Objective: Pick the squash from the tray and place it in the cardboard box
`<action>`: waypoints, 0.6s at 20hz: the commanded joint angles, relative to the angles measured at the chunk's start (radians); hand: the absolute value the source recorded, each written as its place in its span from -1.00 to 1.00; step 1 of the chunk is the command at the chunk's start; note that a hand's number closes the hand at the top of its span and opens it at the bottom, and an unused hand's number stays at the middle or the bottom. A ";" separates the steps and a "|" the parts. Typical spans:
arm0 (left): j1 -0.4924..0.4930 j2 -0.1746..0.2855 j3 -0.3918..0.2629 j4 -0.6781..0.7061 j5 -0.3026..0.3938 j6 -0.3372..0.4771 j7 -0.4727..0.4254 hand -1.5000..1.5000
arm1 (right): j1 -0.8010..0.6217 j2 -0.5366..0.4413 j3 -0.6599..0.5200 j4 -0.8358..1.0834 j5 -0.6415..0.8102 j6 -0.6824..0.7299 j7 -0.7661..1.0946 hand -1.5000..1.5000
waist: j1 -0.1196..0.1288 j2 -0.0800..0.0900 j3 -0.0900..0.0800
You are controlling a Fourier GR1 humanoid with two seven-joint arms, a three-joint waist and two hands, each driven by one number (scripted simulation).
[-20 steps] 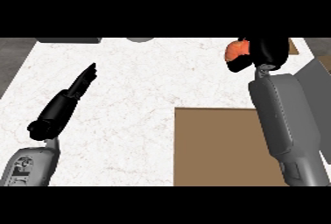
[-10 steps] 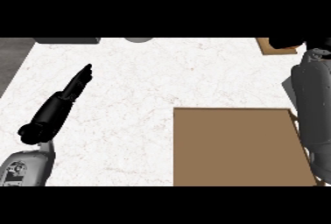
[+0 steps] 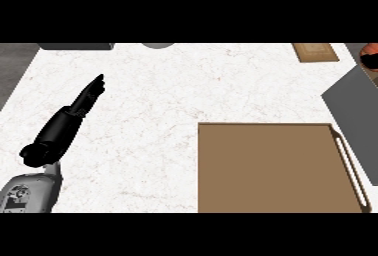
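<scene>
The orange squash (image 3: 370,50) shows only as a sliver at the view's top right edge, off the tray. My right hand (image 3: 366,61) is a dark strip curled against it, and a flat grey panel runs down the right edge. The brown tray (image 3: 266,170) lies at the lower right with nothing on its visible surface. A small flat brown board sits at the back right, just left of the squash. My left hand (image 3: 87,97) rests open over the counter's left side, fingers straight and pointing away.
A grey block (image 3: 76,46) and a round grey object (image 3: 157,45) stand along the counter's back edge. The white marbled counter (image 3: 170,100) ends at the left, where dark floor (image 3: 11,70) shows.
My right arm has swung to the right with the squash, from the counter's back right out to the view's edge. The left hand has not moved.
</scene>
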 commanded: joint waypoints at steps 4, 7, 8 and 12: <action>-0.021 0.009 0.006 0.073 -0.015 -0.008 -0.048 0.00 | 0.022 -0.122 -0.082 0.198 -0.110 0.223 -0.087 1.00 | -0.001 0.006 0.000; -0.034 -0.060 -0.047 -0.033 -0.045 0.051 0.067 0.00 | 0.063 -0.191 -0.120 0.250 -0.162 0.246 -0.187 1.00 | 0.003 0.003 0.001; -0.043 0.008 0.034 0.052 0.008 -0.003 0.007 0.00 | 0.102 -0.182 -0.102 0.242 -0.158 0.279 -0.195 1.00 | -0.003 0.003 0.000; 0.029 0.011 0.010 -0.056 0.009 -0.023 0.019 0.00 | 0.102 -0.226 -0.104 0.333 -0.160 0.364 -0.166 1.00 | 0.012 0.000 0.001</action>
